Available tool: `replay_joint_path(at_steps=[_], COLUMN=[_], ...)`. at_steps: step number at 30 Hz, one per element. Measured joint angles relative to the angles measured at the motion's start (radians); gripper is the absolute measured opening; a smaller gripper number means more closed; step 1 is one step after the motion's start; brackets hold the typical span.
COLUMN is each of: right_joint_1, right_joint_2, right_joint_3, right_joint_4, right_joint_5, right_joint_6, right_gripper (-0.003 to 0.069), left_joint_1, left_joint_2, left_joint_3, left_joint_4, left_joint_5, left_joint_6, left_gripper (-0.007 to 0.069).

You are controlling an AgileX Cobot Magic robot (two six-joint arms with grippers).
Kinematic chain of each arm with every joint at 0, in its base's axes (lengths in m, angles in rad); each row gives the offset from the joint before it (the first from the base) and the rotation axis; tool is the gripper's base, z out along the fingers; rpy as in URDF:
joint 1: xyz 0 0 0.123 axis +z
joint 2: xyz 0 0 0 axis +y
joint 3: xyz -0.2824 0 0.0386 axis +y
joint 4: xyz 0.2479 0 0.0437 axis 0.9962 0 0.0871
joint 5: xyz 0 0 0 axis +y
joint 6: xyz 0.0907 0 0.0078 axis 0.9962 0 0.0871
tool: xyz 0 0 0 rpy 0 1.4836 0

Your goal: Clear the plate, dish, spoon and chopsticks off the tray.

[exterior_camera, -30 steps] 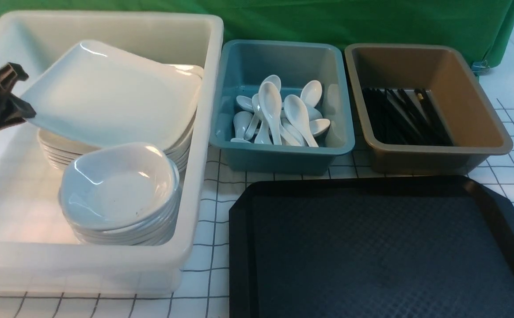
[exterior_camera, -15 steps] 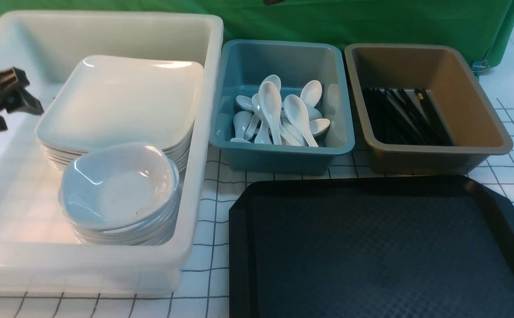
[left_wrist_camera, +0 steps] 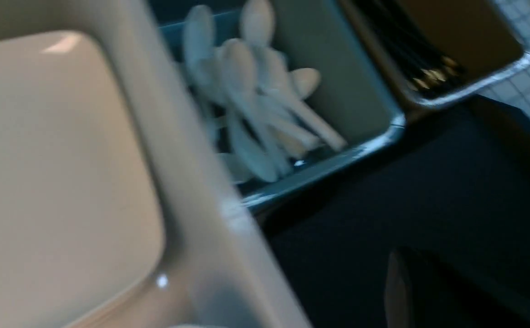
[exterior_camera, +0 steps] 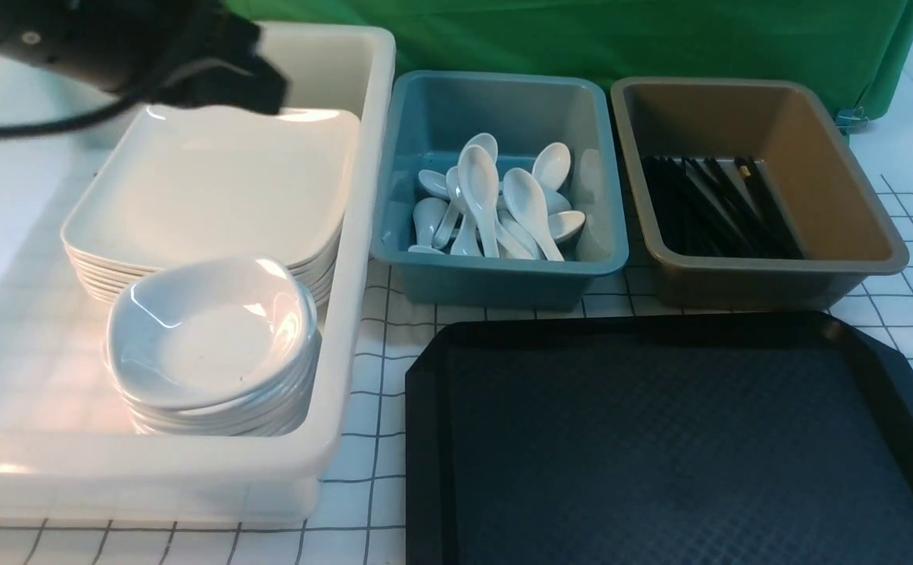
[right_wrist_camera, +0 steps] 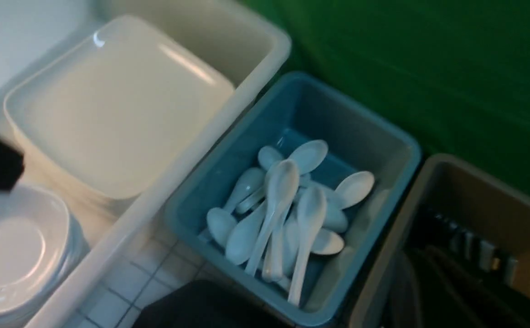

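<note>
Plate [exterior_camera: 205, 184] lies stacked below the left gripper [exterior_camera: 256, 82].

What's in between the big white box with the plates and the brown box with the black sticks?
The teal bin full of white spoons sits between the white tub and the brown bin, seen best in the front view.

I can't read any text, label, brand, number or sign from here; the tray [exterior_camera: 676, 447], the bins and the white dishes show only plain surfaces, and the cloth beneath them carries nothing but a bare grid of lines
</note>
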Motion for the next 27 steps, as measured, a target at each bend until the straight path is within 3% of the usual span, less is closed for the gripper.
replay_joint_path(at_steps=[3, 9, 11, 12, 19, 21, 24, 27], right_joint_1=[0.0, 0.0, 0.0, 0.0, 0.0, 0.0, 0.0, 0.0], right_joint_2=[-0.15, -0.451, -0.633, -0.648, -1.189, -1.262, -1.428, -1.503], right_joint_3=[0.052, 0.343, 0.586, 0.606, 1.355, 1.455, 1.68, 1.771], right_joint_4=[-0.016, -0.061, -0.073, -0.073, -0.124, -0.132, -0.138, -0.142], right_joint_5=[-0.003, -0.069, -0.183, -0.205, -0.738, -0.816, -1.077, -1.199], right_joint_6=[0.022, 0.061, 0.081, 0.085, 0.242, 0.258, 0.335, 0.387], right_gripper=[0.0001, 0.0001, 0.0001, 0.0001, 0.0001, 0.0001, 0.0001, 0.0008], left_joint_1=[-0.142, -0.249, -0.255, -0.255, -0.255, -0.255, -0.255, -0.255], left_joint_2=[-0.128, -0.382, -0.481, -0.501, -0.817, -0.856, -0.949, -0.977], left_joint_3=[0.01, 0.134, 0.223, 0.242, 0.624, 0.686, 0.842, 0.922], left_joint_4=[0.125, 0.244, 0.247, 0.248, 0.265, 0.265, 0.252, 0.215], left_joint_5=[-0.007, -0.098, -0.141, -0.145, -0.25, -0.272, -0.376, -0.466], left_joint_6=[-0.112, -0.222, -0.241, -0.247, -0.328, -0.352, -0.399, -0.408], left_gripper=[-0.0003, -0.0003, -0.0003, -0.0003, -0.0003, -0.0002, -0.0002, -0.0001])
